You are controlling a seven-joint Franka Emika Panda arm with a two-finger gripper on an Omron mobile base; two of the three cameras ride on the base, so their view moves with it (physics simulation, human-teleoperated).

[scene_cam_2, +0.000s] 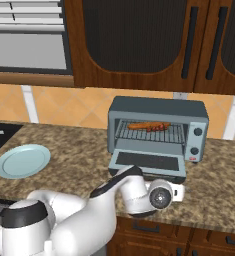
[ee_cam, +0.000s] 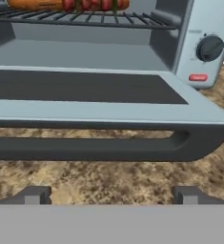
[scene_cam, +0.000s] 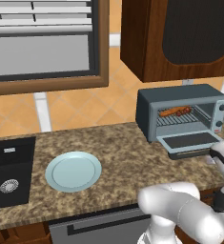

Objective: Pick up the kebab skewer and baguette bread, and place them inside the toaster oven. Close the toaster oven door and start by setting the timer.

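A boxy grey-blue metal toaster oven (scene_cam_2: 158, 129) sits on a speckled brown granite counter (scene_cam: 123, 157), back against an orange tiled wall. The toaster oven door (ee_cam: 85, 90), a flat framed flap with dark glass, hangs dropped open toward the counter's front edge, its dark bar handle (ee_cam: 99, 147) outermost. On the wire rack (scene_cam_2: 149, 132) inside lie the slim orange-brown baguette bread (scene_cam_2: 139, 126) and the kebab skewer (scene_cam_2: 159, 126) with dark red chunks, side by side. 2 round dark knobs (scene_cam_2: 197, 132) stand on the oven's right side. The gripper (ee_cam: 111, 195) hovers low just before the handle, jaws spread wide and holding nothing, bare counter beneath. Well to the left rest a round pale blue plate (scene_cam: 73, 171) and a black sink (scene_cam: 11, 171).
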